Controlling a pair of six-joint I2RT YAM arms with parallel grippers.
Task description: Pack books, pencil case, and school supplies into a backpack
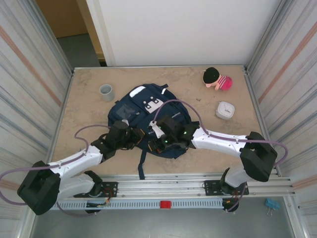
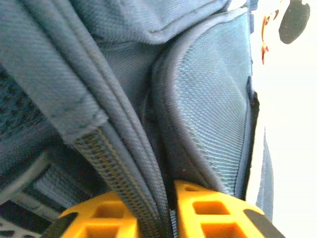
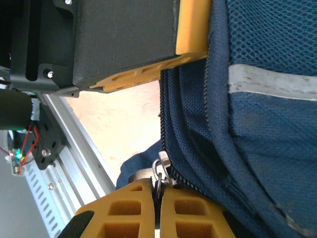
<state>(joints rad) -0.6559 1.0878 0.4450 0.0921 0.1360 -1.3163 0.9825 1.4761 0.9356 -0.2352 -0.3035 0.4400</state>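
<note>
Step judged as unzipping: the backpack [image 1: 130,101] lies at table centre. Its zipper pull [image 3: 160,168] is pinched by the closed right gripper [image 3: 157,196] at the bag's 6 o'clock edge, and the backpack fabric along the zipper track [image 2: 106,163] is clamped by the closed left gripper [image 2: 171,198] at about 7 o'clock. A small white square box [image 1: 225,110] is seen on the table at the bag's 3 o'clock, well apart, not yet packed. Next, the pull likely needs to be drawn along the track while the fabric is kept taut by the left gripper, otherwise the slider may jam.
</note>
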